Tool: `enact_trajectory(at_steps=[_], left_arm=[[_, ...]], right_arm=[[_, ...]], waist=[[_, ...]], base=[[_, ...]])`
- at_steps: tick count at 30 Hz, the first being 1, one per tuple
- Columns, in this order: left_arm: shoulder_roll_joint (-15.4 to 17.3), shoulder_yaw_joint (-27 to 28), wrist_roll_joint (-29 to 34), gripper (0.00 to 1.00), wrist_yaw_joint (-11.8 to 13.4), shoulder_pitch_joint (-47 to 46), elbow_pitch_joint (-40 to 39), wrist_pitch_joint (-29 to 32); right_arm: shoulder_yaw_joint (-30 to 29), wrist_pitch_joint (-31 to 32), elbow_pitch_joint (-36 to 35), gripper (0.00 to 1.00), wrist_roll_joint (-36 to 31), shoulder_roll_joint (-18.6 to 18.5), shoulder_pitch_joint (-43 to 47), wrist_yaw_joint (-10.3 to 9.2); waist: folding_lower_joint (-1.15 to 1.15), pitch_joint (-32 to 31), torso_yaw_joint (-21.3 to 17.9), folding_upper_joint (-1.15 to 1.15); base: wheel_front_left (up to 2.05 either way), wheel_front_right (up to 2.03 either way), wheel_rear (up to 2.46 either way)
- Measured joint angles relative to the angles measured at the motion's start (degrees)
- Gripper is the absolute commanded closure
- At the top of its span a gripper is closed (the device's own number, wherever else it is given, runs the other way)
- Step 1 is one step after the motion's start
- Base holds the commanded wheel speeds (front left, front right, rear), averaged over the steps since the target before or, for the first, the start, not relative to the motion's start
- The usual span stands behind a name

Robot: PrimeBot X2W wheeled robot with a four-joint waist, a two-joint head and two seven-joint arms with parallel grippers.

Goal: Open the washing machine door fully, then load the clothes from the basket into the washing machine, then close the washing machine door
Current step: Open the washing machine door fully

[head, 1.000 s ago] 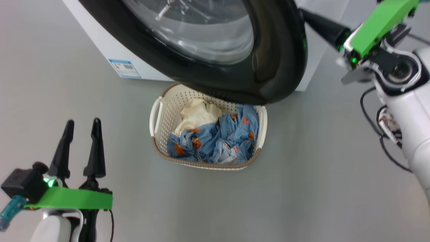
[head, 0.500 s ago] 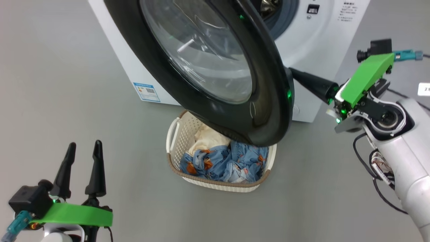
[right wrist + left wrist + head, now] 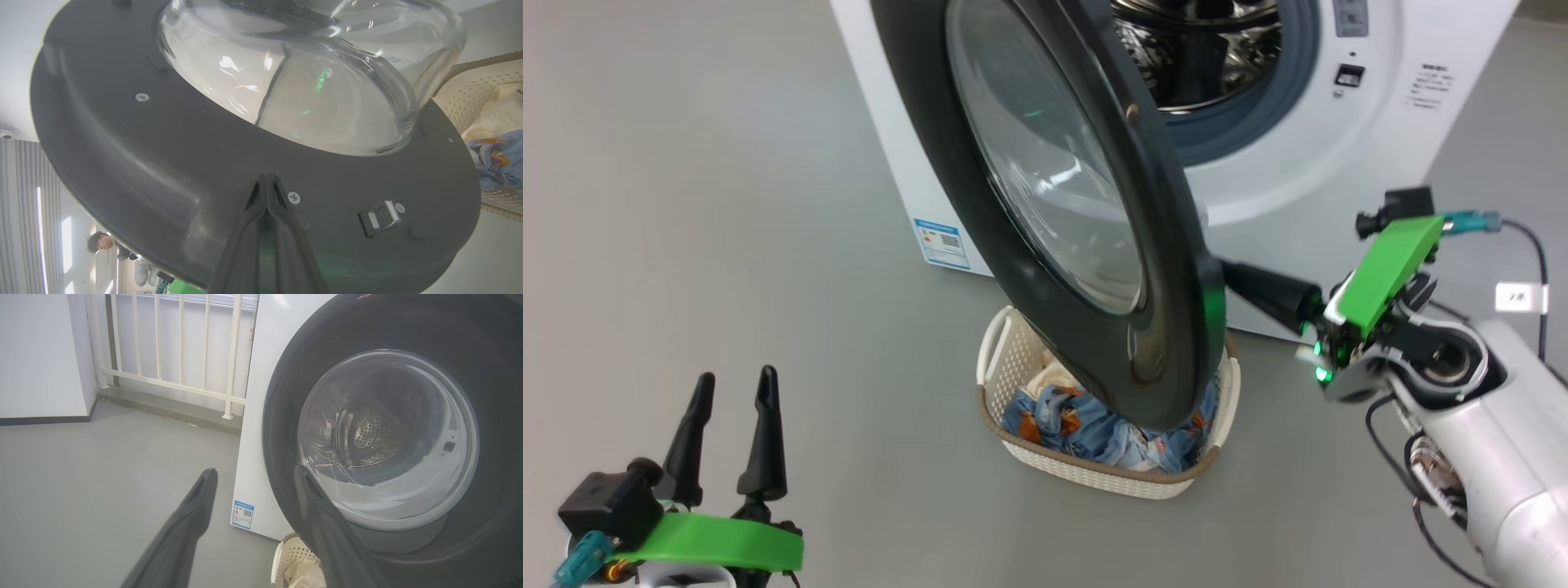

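Note:
The white washing machine (image 3: 1347, 163) stands at the top, its steel drum (image 3: 1201, 57) exposed. The washing machine door (image 3: 1176, 327), black-rimmed with a clear glass bowl (image 3: 1062, 180), hangs partly swung out over the basket (image 3: 1094, 478). The clothes (image 3: 1078, 425), blue printed fabric and a cream piece, lie in the basket. My right gripper (image 3: 1230, 276) is shut, holding nothing, its tips (image 3: 267, 176) pressed on the door's inner face (image 3: 163, 163). My left gripper (image 3: 731, 384) is open at the lower left, apart from everything; in the left wrist view my left gripper (image 3: 254, 473) faces the door (image 3: 282, 416).
Bare grey floor (image 3: 727, 204) spreads to the left and front. A blue label (image 3: 243, 514) marks the machine's side. White railing (image 3: 175, 355) and a wall stand behind the machine. The right wrist view catches a person (image 3: 102, 243) far off. A cable (image 3: 1535, 253) trails at right.
The head camera has tilted up, so more of the machine's front and drum shows. The door has swung further out with my shut right gripper against its inner side. My left gripper stays open.

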Motion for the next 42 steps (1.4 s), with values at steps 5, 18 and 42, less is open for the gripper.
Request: enact_trajectory(at_steps=[5, 18, 42], left_arm=[[-0.10, 0.14, 0.36, 0.00, 0.00, 0.27, 0.46, 0.00], [-0.12, 0.19, 1.33, 0.00, 0.00, 0.97, 0.77, 0.00], [-0.58, 0.57, 1.38, 0.00, 0.00, 1.02, 0.94, 0.00]], right_arm=[[-0.19, 0.97, -1.53, 1.00, 0.14, 0.97, 3.35, 0.00], [-0.99, 2.71, -3.97, 1.00, 0.33, 4.52, 6.63, 0.00], [-2.94, 4.26, -4.50, 1.00, -1.78, 6.50, 6.62, 0.00]], waist=[[0.00, -1.05, 1.97, 0.00], [0.00, -2.30, 6.55, 0.00], [0.00, -1.96, 5.52, 0.00]], base=[[0.00, 0.00, 0.00], [0.00, 0.00, 0.00], [0.00, 0.00, 0.00]])
